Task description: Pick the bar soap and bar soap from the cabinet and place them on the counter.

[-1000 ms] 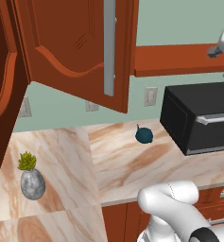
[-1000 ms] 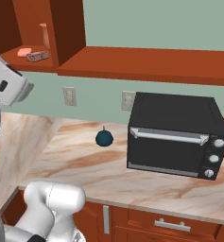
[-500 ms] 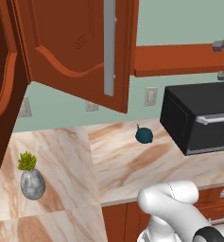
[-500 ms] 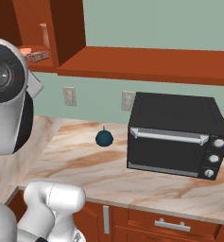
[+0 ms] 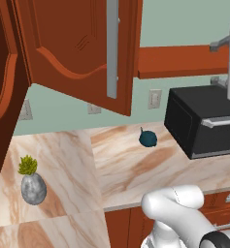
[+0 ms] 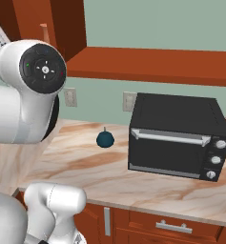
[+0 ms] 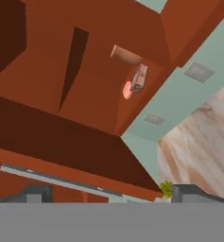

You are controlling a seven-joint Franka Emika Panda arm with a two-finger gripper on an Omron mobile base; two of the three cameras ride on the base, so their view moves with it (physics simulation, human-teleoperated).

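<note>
Over the last second the arm [image 6: 38,90] swung in across the right base view; its big round joint now covered the cabinet shelf where the soaps had shown. In the left base view the upper link went from slanted to upright, just past the cabinet [image 5: 77,53] door's free edge. The base hadn't driven: bench [image 5: 131,164] and everything on it sat unchanged.

The tool [image 7: 114,194] was spread wide with nothing between the tips, same as a second ago. The hand view looked up into the open cabinet, well short of the shelf. My read: approach phase, wrist being aimed at the shelf, neither bar picked yet.

Both bars were inside the cabinet, at the shelf's front edge, touching or nearly so:
- pink bar soap [image 7: 127,90]: plain salmon, rounded, smooth, looks slippery
- rimmed bar soap [image 7: 140,78]: rectangular, brown rim, pale centre, flat faces that should suit a pinch

A terracotta vase [image 7: 126,54] stood just behind them, deeper in the cabinet, so there's a risk of clipping it.

Cabinet: reddish-brown wood, arched panel door, long grey bar handle [image 5: 111,48]. Below the cabinet: beige-pink marbled bench with brown veins, a boxy black oven [image 6: 176,136], a small dark teal round thing [image 5: 147,139], and a grey stone-look pot with a green plant [image 5: 33,186]
</note>
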